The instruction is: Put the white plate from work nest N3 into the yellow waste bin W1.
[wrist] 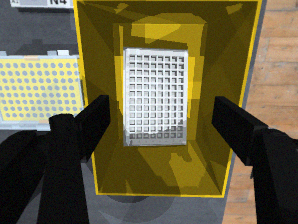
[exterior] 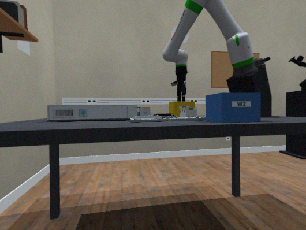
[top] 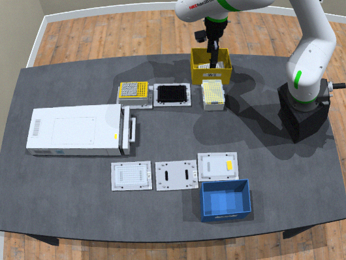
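Observation:
The yellow waste bin W1 (top: 211,76) (exterior: 175,107) (wrist: 216,60) stands upright at the back of the bench. The white gridded plate (top: 222,65) (wrist: 156,95) lies down inside the bin, on its bottom. My gripper (top: 213,61) (exterior: 181,98) (wrist: 161,109) hangs straight above the bin's opening, fingertips at about rim height. Its fingers are open and stand clear of the plate on both sides, holding nothing.
A yellow-holed plate (top: 213,92) (wrist: 37,90) sits just in front of W1, then a black plate (top: 172,93) and a yellow rack (top: 132,89) to the left. A large white device (top: 73,129) lies at left. Three flat nests (top: 176,174) and blue bin W2 (top: 225,200) are in front.

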Robot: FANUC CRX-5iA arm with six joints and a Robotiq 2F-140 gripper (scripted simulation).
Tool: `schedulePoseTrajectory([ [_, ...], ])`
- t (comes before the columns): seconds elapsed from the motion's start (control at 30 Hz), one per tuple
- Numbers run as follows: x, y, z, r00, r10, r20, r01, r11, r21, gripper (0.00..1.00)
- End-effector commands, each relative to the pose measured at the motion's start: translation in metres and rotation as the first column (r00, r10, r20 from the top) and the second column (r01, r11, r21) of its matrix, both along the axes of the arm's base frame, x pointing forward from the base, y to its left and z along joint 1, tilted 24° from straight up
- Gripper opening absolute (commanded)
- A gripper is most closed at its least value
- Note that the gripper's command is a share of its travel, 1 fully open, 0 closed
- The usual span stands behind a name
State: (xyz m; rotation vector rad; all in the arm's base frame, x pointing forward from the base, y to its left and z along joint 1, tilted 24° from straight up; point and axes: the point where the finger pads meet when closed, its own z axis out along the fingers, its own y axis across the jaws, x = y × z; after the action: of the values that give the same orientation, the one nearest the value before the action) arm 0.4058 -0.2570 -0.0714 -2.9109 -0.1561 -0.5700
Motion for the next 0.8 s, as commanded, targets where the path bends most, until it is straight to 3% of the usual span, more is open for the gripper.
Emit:
schedulePoseTrajectory([
  [0.0, 0.0002, -0.0006, 0.0005, 1.000, 0.000, 0.001, 0.000, 1.000, -0.001, 0.70],
  [0.77, -0.0013, -0.0014, 0.0041, 1.000, 0.000, 0.001, 0.000, 1.000, -0.001, 0.70],
])
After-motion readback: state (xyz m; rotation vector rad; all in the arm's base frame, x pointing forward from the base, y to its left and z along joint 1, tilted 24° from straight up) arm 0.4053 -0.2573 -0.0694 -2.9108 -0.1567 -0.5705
